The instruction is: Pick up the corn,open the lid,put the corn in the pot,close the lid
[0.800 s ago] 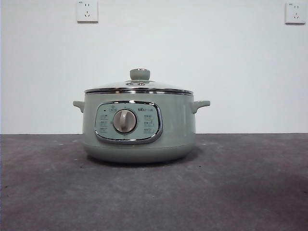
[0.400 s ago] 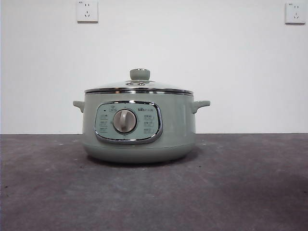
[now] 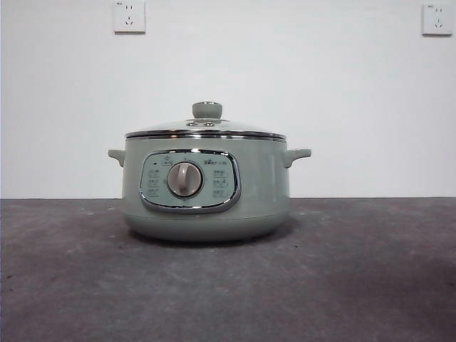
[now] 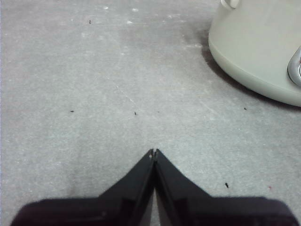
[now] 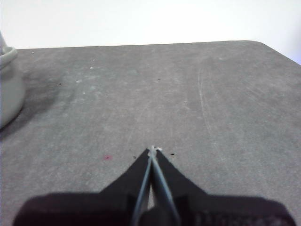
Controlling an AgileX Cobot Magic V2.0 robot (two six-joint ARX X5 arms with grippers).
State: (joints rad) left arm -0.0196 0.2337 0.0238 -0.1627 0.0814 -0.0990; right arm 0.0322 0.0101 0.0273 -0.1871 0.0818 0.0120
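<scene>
both pincers, left pincer (image 4: 154, 151) and right pincer (image 5: 153, 149), closed, empty; lid (image 3: 206, 127) on pot (image 3: 205, 187).

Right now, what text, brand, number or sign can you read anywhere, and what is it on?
Nothing reads clearly.
Control panel on the pot: a brand mark above the dial and small button labels, all too small and blurred to quote.
Wall sockets: tiny mark at top, unreadable.
</scene>
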